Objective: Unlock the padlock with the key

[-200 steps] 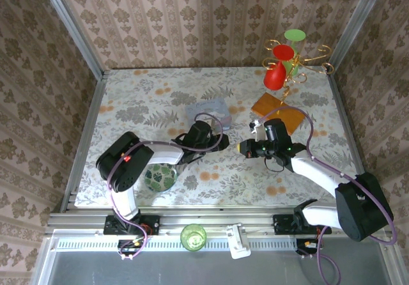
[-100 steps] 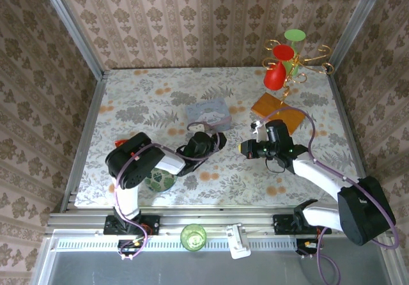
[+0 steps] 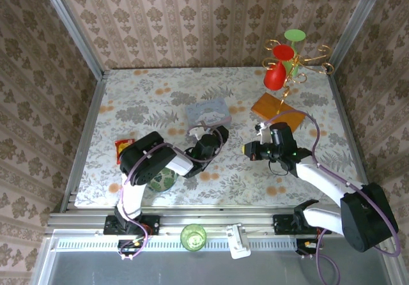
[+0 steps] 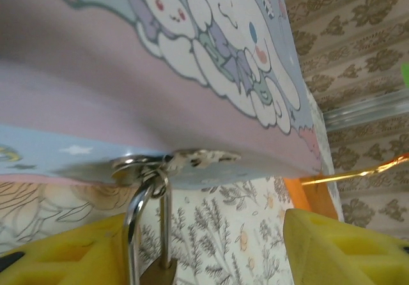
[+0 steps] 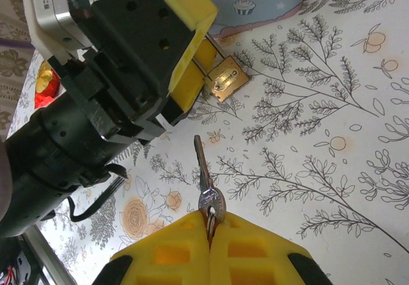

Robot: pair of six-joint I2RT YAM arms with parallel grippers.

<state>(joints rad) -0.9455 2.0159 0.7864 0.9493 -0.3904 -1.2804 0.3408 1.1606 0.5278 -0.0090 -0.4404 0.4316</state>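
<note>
Our left claw (image 4: 204, 253) stands apart around the padlock (image 5: 225, 80), a small brass body with a thin silvery shackle hooked through the clasp of the pale blue cartoon tin (image 4: 192, 61). Our right claw (image 5: 209, 226) is clamped on the key (image 5: 202, 170), whose tip points at the padlock without touching it.

We see a sm. brass padlock (image 5: 225, 80) hooked by its thin silver shackle to the tin (image 4: 192, 55) clasp, w/ a silver key (image 5: 203, 176) near it, blade aimed twd it, not touching.
</note>
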